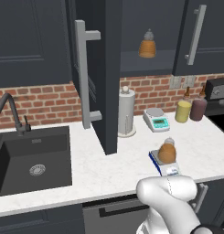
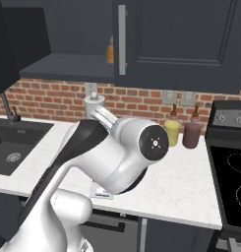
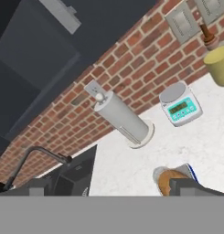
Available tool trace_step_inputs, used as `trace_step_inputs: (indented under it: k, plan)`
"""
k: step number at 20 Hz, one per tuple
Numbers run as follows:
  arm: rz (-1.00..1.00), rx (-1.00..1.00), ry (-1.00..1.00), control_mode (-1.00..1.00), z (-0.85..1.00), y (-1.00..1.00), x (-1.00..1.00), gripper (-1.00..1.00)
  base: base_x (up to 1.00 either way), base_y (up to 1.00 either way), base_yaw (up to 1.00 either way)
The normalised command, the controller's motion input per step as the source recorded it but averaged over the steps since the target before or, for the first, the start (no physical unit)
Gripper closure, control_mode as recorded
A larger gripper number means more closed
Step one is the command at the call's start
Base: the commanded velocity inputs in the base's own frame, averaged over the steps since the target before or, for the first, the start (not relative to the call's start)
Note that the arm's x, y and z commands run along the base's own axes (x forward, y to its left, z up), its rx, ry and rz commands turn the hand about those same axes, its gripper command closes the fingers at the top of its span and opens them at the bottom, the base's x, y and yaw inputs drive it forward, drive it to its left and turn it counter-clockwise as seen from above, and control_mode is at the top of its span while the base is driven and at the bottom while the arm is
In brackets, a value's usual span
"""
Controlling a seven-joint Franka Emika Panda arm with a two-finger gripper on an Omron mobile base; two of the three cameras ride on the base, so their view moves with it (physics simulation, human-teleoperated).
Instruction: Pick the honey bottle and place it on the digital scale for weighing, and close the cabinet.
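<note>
Since the small round amber honey bottle with the pale cap [image 1: 167, 151] already sits on the flat blue scale with the grey square top [image 1: 164, 165], low and right of the middle in the left base view, I think the job now is to shut the door. In the hand view one dark finger tip [image 3: 191, 186] shows at the lower right, just beside the bottle, but I cannot tell if the gripper is apart or together. To do this step well, the hand should lift up and away without bumping the bottle. Then it should go to the open dark cabinet door with the long grey bar handle [image 1: 99, 77], upper middle of the left base view, and push its flat face round. The bottle stands straight up, cap on top, long way up and down.
</note>
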Motion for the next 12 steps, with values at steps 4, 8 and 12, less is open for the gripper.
trace_step_inputs:
  k: [4, 8, 12]
  plan:
    - [-0.01, -0.02, 0.0, -1.0, -0.25, 0.17, 0.15, -1.0, 0.0, 0.0, 0.0]
    - [0.0, 0.0, 0.0, -1.0, -0.27, 0.06, 0.08, -1.0, 0.0, 0.0, 0.0]
    - [0.0, 0.0, 0.0, -1.0, -0.14, 0.02, 0.0, -1.0, 0.0, 0.0, 0.0]
